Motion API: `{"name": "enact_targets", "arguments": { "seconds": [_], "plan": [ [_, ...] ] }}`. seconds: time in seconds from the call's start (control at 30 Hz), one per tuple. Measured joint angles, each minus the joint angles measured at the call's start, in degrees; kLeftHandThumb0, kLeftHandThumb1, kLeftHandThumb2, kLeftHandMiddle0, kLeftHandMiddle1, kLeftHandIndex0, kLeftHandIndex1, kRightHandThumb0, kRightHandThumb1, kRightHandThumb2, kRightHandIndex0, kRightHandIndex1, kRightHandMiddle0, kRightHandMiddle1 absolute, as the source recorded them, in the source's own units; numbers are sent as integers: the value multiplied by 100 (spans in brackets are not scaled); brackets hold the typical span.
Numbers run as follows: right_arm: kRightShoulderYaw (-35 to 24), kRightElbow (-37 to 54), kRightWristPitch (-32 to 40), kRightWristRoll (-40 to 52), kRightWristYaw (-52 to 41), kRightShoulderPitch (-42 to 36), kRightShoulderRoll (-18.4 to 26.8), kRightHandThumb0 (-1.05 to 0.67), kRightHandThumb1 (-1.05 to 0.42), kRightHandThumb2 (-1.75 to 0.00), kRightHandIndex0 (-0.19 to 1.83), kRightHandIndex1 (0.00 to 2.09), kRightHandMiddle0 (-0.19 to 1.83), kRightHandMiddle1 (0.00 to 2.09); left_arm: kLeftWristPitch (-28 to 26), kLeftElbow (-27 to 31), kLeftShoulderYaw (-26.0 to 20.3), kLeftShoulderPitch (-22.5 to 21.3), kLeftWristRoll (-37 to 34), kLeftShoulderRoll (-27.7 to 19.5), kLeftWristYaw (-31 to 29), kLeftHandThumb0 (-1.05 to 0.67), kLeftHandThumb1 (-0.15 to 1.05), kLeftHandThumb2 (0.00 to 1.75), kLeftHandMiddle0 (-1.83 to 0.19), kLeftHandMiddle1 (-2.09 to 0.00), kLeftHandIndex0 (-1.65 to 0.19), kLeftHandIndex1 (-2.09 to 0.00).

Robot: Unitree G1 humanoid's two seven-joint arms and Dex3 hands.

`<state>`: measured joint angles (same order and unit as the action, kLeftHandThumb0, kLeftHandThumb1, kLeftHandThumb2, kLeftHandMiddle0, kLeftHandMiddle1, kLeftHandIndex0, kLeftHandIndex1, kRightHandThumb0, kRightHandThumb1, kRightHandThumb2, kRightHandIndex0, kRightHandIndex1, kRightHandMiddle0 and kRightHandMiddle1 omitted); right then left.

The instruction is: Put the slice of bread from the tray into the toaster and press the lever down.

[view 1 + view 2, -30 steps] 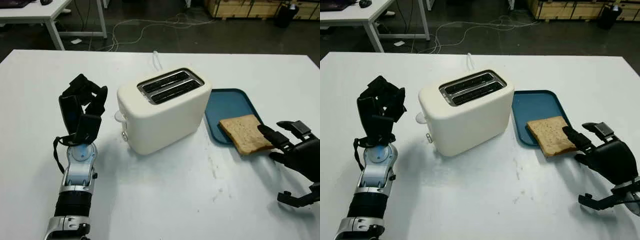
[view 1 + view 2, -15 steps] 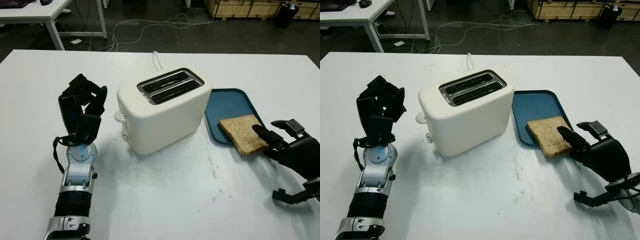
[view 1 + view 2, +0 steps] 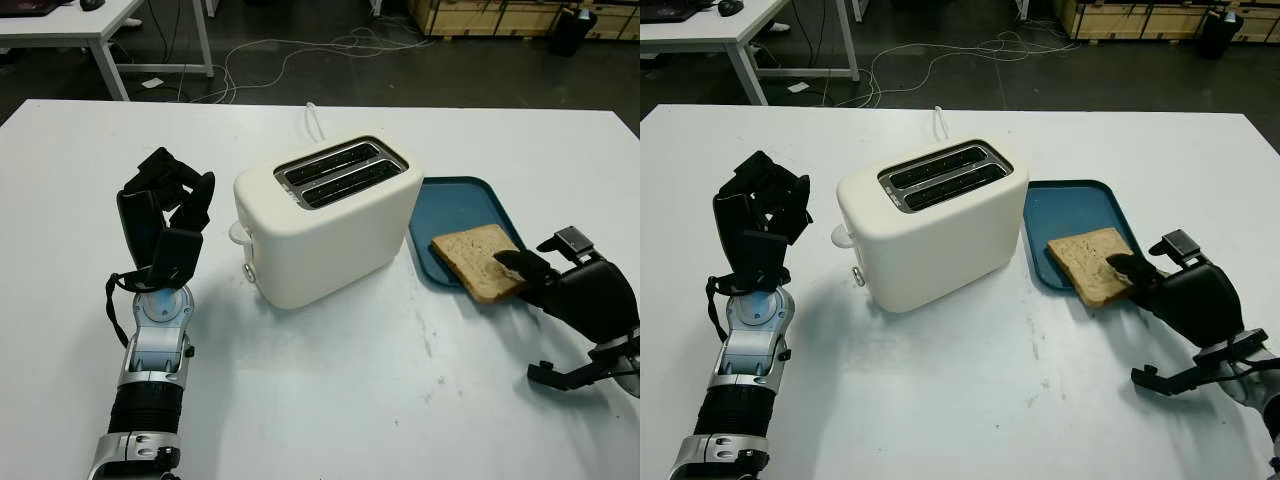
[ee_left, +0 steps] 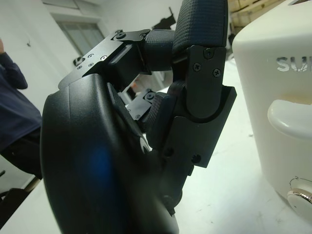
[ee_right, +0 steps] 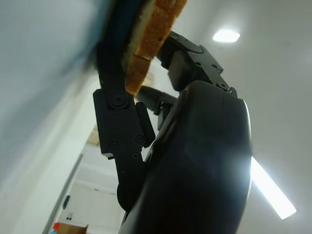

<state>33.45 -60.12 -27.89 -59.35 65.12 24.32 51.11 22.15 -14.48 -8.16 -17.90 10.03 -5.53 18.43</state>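
The cream two-slot toaster (image 3: 325, 220) stands mid-table, both slots empty, its white lever (image 3: 240, 233) up on the end facing my left hand. To its right, a slice of bread (image 3: 470, 258) lies on the blue tray (image 3: 455, 205), its near corner over the tray's front rim. My right hand (image 3: 520, 270) is at that corner, one finger on top of the slice. In the right wrist view the bread (image 5: 146, 44) sits between two fingers (image 5: 119, 126) that are still closing. My left hand (image 3: 165, 215) is held upright left of the toaster, curled and holding nothing.
A white power cord (image 3: 315, 118) runs from behind the toaster to the table's far edge. Beyond the table are a floor with cables (image 3: 300, 55), another white table (image 3: 100, 25) and wooden crates (image 3: 500, 15). A person's dark sleeve (image 4: 12, 112) is in the left wrist view.
My right hand has moved slightly left and is closing on the bread's near corner. The slice has shifted a little to the left. The left arm has not moved.
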Motion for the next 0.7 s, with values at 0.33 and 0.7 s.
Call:
{"name": "enact_targets", "arguments": {
  "seconds": [0.33, 0.7],
  "plan": [
    [52, 221, -75, 17, 204, -65, -1, -39, -92, -41, 15, 175, 0, 175, 0, 0, -1, 0, -41, 4, -1, -98, 92, 35, -100, -172, -84, -158],
    [-492, 785, -335, 472, -727, -197, 14, -42, -92, -55, 25, 175, 0, 175, -5, 31, 0, 4, -30, 8, 0, -99, 92, 36, -102, -173, -85, -158]
  ]
}}
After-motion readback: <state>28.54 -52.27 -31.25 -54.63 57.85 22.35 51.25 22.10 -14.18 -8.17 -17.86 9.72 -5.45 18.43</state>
